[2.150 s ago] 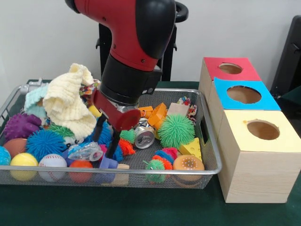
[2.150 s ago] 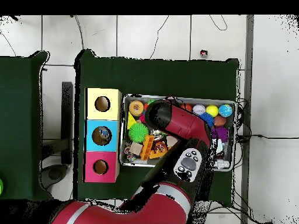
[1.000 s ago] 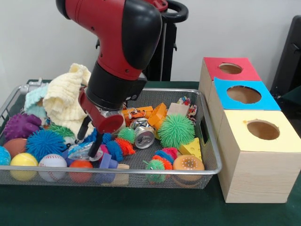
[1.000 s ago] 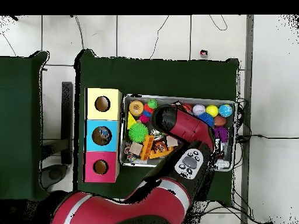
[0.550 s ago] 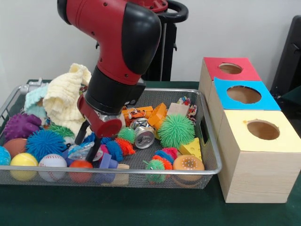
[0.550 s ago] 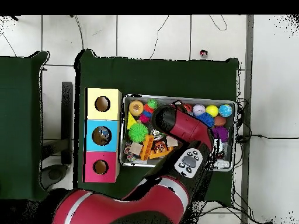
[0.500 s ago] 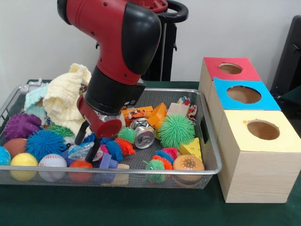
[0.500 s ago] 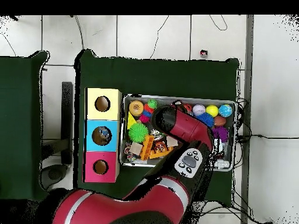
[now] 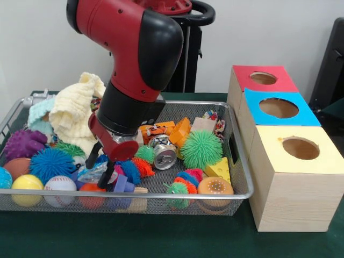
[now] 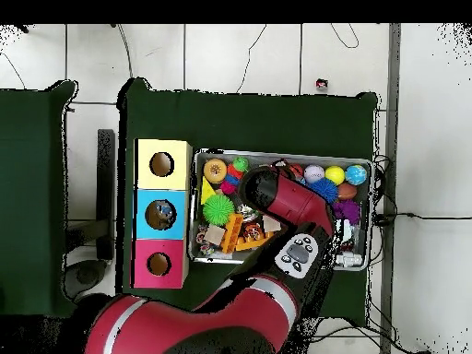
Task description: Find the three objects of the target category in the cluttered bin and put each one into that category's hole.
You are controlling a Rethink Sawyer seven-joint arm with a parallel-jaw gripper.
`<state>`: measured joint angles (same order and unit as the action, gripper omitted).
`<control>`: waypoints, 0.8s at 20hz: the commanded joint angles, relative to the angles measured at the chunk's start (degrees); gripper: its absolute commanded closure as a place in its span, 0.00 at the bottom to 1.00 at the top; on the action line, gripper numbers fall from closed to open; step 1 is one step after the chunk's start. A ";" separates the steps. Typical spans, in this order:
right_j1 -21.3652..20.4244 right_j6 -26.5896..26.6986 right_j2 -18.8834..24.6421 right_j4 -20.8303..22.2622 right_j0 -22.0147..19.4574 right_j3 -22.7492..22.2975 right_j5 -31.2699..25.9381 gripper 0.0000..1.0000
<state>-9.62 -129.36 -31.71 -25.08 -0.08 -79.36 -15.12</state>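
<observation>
In the front view the bin sits on the green table, filling the left and middle of it, with three boxes lined up along the right edge: a red-topped box farthest back, a blue-topped box in the middle and a yellow-topped box nearest the front edge, each with a round hole in its top. The red and black arm comes down into the bin's left half, and the end effector has its two dark fingers spread apart, straddling a crumpled clear plastic wrapper; whether they touch it cannot be told. Just beside it lie a blue spiky ball, a white baseball, a yellow ball and an orange ball. A cream knitted cloth is heaped at the bin's back left. Toward the right half lie a dented silver can, a green spiky ball, a yellow cheese wedge and a toy donut. In the overhead view the arm covers the bin's middle and hides the end effector; the bin's rim shows on the table, with the three boxes at its left side.
</observation>
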 commanded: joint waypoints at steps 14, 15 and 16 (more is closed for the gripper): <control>3.82 -8.87 8.78 -2.07 -2.65 0.96 -15.28 0.00; 3.92 -8.78 8.76 -1.96 -2.73 1.19 -16.04 0.00; 4.01 -8.70 8.75 -1.84 -2.81 1.42 -16.80 0.00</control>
<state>-8.58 -129.36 -31.54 -25.28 -0.88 -79.30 -20.35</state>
